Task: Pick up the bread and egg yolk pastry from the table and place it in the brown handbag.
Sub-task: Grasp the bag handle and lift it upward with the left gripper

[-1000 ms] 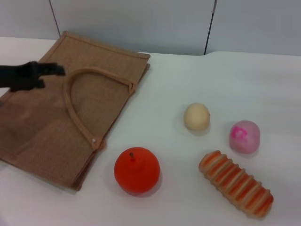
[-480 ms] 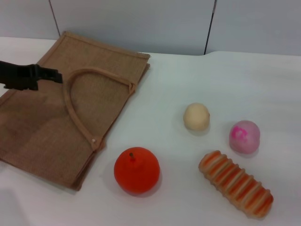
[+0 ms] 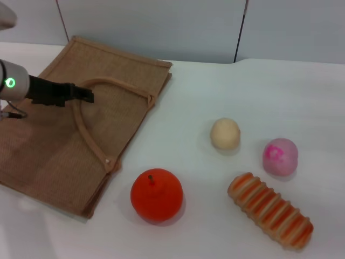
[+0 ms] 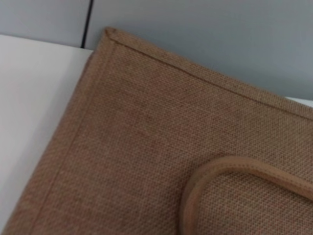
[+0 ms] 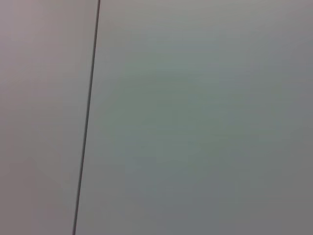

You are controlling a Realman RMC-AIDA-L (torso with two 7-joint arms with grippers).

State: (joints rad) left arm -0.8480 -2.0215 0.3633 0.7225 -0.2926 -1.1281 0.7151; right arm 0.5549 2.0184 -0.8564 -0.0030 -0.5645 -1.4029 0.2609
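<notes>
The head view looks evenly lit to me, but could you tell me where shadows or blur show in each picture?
Head view: soft light, faint shadows under the red fruit and the bread; the left end effector is slightly smeared. Left wrist view: close on the brown handbag, weave soft. Right wrist view: only a grey wall with a dark seam.

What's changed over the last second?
The left gripper has moved farther in over the brown handbag, toward its handle; nothing was grasped. The bread, egg yolk pastry, orange fruit and pink ball haven't moved. The right gripper is out of view.
</notes>
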